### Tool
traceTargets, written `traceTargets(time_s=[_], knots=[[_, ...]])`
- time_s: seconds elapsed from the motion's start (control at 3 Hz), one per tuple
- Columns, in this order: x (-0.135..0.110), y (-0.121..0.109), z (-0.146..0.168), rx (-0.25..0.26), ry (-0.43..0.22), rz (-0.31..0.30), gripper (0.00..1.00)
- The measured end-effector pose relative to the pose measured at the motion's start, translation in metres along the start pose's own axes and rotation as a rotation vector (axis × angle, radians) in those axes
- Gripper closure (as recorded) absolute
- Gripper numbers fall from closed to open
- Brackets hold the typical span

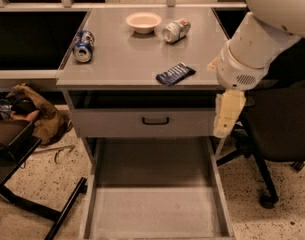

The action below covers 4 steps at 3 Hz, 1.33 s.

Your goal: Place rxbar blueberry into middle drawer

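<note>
Blue soda can (pixel 83 45): lay on its side near the left edge of the grey tabletop (pixel 117 59).
Bowl (pixel 143 21): pale and empty, stood at the back of the top.
Middle drawer (pixel 157 209): was pulled fully out below the top, with its grey floor bare.
Rxbar blueberry (pixel 175 74): lay flat on the tabletop near the front edge, angled, and right of centre.
Silver can (pixel 175 30): lay on its side just right of the bowl.
Gripper (pixel 228 114): cream-coloured, hung pointing down beside the table's right front corner, apart from the bar. Whether it was spread or closed could not be told.
Arm (pixel 262 39): white, reached in from the upper right and sloped down towards the table.
</note>
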State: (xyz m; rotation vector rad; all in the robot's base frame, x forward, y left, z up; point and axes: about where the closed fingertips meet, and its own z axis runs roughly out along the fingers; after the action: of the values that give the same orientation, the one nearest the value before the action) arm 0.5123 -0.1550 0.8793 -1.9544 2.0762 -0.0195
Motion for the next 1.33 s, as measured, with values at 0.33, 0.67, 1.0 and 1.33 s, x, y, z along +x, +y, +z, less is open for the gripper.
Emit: traceTargets(time_s=[0.33,0.67,1.0,1.33], knots=[[-0.005,-0.036,0.027,0.000,-0.001,-0.027,0.00],[-0.020,-0.071,0.064,-0.021,-0.009,-0.069,0.00],[-0.036,-0.094,0.095,-0.038,-0.021,-0.106,0.00],[-0.036,-0.094,0.095,-0.038,-0.021,-0.106,0.00]])
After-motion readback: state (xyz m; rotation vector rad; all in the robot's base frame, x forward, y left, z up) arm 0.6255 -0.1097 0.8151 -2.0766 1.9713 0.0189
